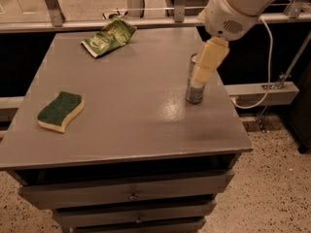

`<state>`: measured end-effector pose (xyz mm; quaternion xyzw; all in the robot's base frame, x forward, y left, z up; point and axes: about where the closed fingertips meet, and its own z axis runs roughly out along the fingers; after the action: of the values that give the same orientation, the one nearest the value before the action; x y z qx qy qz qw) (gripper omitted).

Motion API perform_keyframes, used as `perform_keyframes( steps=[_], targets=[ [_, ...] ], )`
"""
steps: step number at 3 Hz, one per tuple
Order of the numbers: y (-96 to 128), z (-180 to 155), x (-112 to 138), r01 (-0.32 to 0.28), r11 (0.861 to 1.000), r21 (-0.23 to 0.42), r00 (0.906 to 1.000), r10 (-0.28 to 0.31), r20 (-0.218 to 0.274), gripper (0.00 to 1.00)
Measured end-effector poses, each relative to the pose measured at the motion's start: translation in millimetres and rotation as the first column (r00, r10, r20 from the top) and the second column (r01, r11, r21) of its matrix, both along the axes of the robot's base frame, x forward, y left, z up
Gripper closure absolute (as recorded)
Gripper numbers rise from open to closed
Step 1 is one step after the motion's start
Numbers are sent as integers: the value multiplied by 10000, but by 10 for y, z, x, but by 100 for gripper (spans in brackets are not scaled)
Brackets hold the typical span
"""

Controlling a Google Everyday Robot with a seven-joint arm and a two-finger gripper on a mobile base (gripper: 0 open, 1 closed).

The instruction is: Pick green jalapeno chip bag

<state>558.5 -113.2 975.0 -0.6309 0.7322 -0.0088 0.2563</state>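
Note:
The green jalapeno chip bag (109, 37) lies crumpled just left of the centre of the grey tabletop (131, 96), near the back edge. My arm reaches in from the upper right. Its cream-coloured gripper (204, 69) hangs over the right side of the table, in front of the upper part of a silver can (195, 89). The gripper is well to the right of the bag and apart from it.
A green-topped yellow sponge (60, 111) lies at the near left of the table. The silver can stands at the right. Drawers (131, 193) are below the tabletop. A metal rail (146, 21) runs behind the table. A white cable (265, 76) hangs at the right.

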Motion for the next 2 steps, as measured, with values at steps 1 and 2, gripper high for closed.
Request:
perform_keyframes(
  steps=[1, 2],
  targets=[
    [568, 130, 484, -48, 9961, 880, 9994, 16, 353, 0],
    [889, 203, 770, 294, 9889, 1455, 9978, -376, 541, 0]
  ],
)
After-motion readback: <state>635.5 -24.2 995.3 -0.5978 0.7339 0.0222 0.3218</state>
